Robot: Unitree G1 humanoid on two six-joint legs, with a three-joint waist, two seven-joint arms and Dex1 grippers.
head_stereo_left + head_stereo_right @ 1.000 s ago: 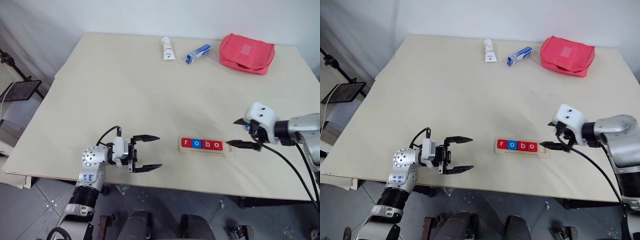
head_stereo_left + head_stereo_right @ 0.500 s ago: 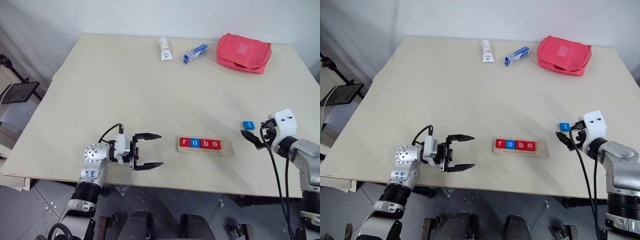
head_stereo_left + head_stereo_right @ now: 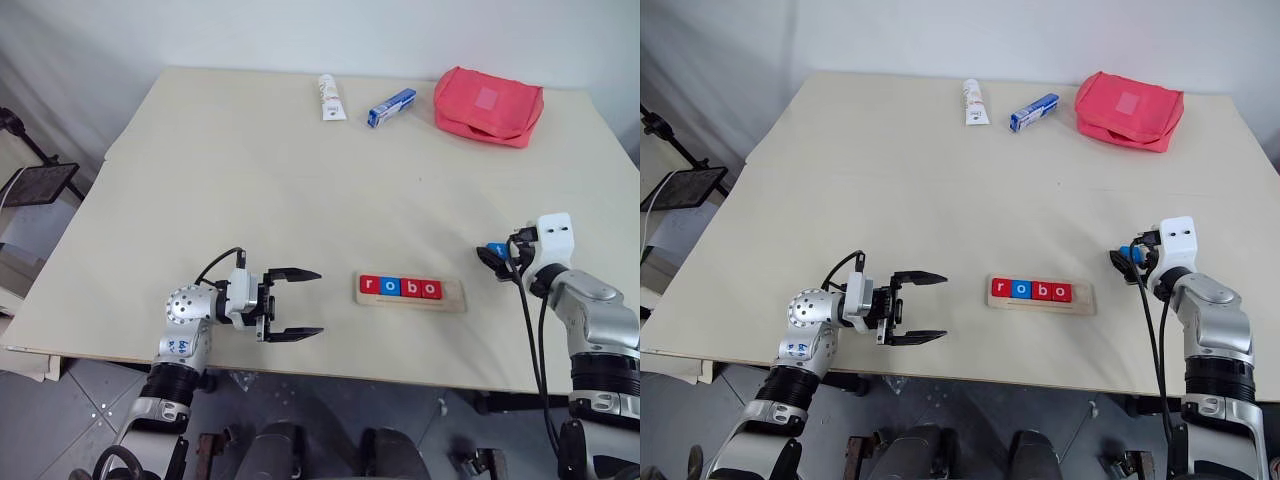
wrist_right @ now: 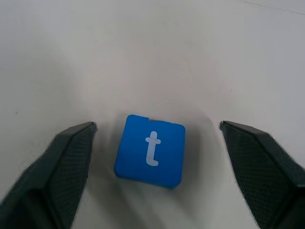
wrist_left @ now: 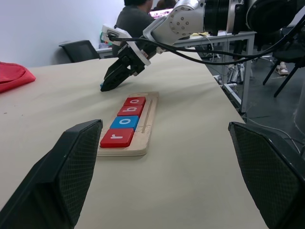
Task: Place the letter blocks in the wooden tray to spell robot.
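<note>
Right of the tray (image 3: 455, 295), which spells robo, my right gripper (image 4: 155, 138) straddles the blue t (image 4: 150, 150), jaws wide, ready to grip; left gripper (image 3: 297, 303) idles open.

The left arm (image 3: 185, 325) has a round silver joint housing with small blue markings, a white wrist block and a looping black cable. Its gripper (image 3: 292, 304) has two black fingers with a fine mesh-textured face. The right arm (image 3: 590, 310) is silver-grey with black ribbed rings, a white boxy wrist (image 3: 553, 232) and long black cables.
</note>
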